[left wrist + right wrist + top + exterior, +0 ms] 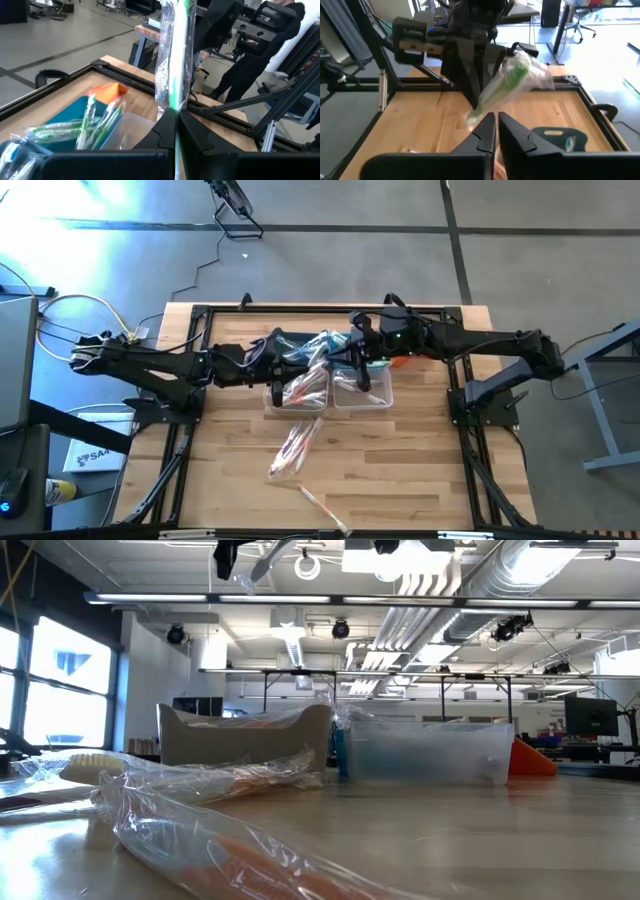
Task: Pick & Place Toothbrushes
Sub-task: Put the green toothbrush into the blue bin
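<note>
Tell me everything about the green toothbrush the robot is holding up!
The green-handled toothbrush in its crinkly clear wrapper is long and thin, and the plastic shines silvery. It sticks out straight from the left tool, whose two dark fingers are shut on its lower end. It hangs in the air above the wooden table, over the clear bin. The right tool points at it, shut, just short.

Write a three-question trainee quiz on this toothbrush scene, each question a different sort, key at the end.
1. True or false: the left pincer is shut on a green toothbrush in a clear wrapper.
2. Multiple choice: in the high view, loose wrapped toothbrushes lie (A) on the wooden table in front of the bins, (B) on the floor, (C) on a chair.
3. Fill in: in the low view, the cloth beside the clear bin is ____.

Key: 1 true; 2 A; 3 orange.
</note>
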